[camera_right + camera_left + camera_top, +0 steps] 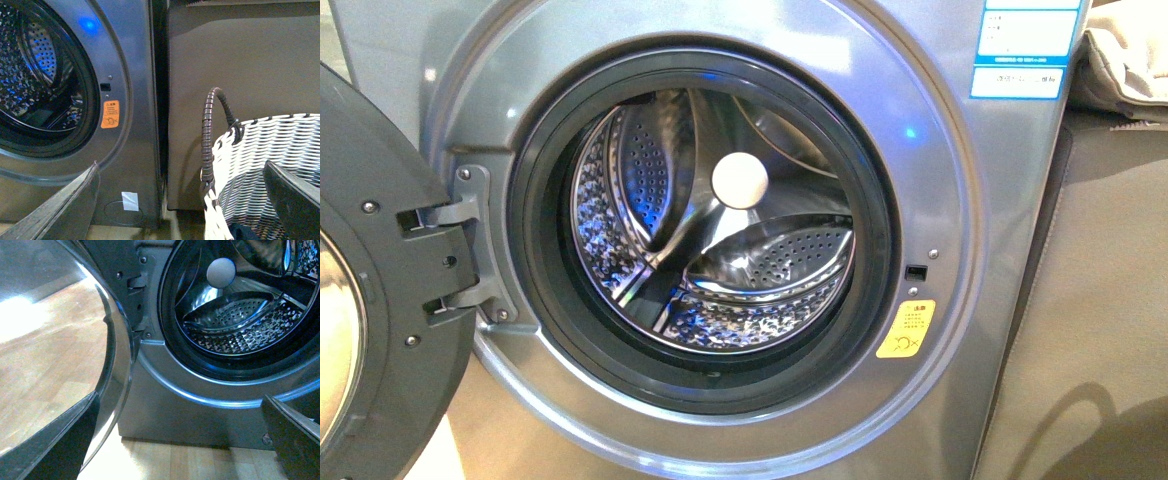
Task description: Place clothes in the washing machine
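Right gripper (180, 170), spread wide and empty, hangs beside the white basket (280, 145) where a sliver of the dark navy clothes (241, 233) shows deep inside, nearer them than the equally open, empty left gripper (180, 397) facing the drum (240, 335) of the washing machine (165, 405).

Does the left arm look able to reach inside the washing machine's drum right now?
Probably yes: the door stands swung wide, and the open left hand faces the drum with nothing between.
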